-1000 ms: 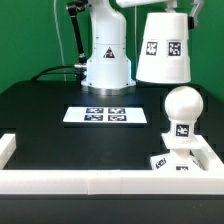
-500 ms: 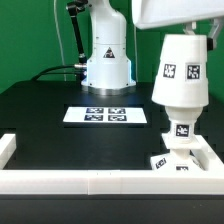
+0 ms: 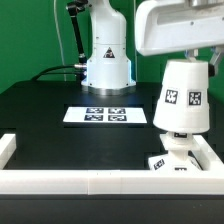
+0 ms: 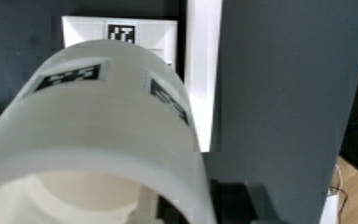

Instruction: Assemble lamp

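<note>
I see the bench point(image 3: 40, 110), black and wide, with a low white rail point(image 3: 90, 181) along its near edge and a corner of that rail on the exterior view's right. Behind it stands the arm's base point(image 3: 107, 55), white with a warning triangle on it. The arm's head point(image 3: 180, 25) fills the upper right of the exterior view, hanging right over the lamp parts.

Below the head I see the shade point(image 3: 181, 96), upright, narrow end up, wide end down, two tags facing me. It sits low over the bulb, so I cannot see the ball itself; only a tagged white neck point(image 3: 178, 139) shows under the shade's rim. I take the claw point(image 3: 190, 58) to be clamped on the shade's top: one dark finger shows at the right side of the narrow end, the other reaches down inside it, though the head hides most of the grip. In the wrist view the shade point(image 4: 105, 140) fills most of the frame, with its open inside near the lens and a dark finger point(image 4: 234, 198) beside it.

The base point(image 3: 170, 160) lies flat in the rail's corner on the exterior view's right, under the neck, a tag on its near face. In the wrist view it shows past the shade's far end as a white square with a tag point(image 4: 121, 30).

The marker board point(image 3: 107, 115) lies flat mid-bench, well apart from the lamp, to the exterior view's left of it.
</note>
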`<state>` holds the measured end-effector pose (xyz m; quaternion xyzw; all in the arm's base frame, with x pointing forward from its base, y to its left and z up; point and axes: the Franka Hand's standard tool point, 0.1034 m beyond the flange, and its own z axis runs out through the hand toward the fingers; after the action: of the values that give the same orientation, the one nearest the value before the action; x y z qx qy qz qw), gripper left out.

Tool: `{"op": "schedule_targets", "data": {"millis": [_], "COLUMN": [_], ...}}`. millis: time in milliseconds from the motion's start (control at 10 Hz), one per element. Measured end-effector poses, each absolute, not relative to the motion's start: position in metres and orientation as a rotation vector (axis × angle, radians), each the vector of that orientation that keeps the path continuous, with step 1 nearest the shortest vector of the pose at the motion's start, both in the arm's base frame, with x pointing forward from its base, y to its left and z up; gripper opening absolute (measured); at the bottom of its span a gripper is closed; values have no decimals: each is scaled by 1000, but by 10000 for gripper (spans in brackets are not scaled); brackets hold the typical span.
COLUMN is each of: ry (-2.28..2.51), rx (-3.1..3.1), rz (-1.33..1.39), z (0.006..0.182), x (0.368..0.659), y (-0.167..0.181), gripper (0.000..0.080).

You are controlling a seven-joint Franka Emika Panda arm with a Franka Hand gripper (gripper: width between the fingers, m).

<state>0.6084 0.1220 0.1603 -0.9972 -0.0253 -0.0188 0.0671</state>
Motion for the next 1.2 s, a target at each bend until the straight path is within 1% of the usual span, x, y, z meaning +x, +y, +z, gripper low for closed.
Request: {"op": "schedule_targets", "data": {"millis": [200,500,600,700,800,900,1000,1100,1200], "ry": [-70,-65,-65,-67,-76,-73,-91,-88,-106], "rx": [-3011,-3013,-3013,-3013,-3014,-3014,-3014,-3015,-3023], "rz": [-48,-60,-63,-67,-69,-69,-71,-71,-67], "z": [149,148,149,150,151,153,154,159,167], "x": [600,600,601,601,600,598,596,595,594], "y": [119,117,117,116,112,109,105,103,103], "gripper": [44,44,257,257,439,575,575,673,692]}}
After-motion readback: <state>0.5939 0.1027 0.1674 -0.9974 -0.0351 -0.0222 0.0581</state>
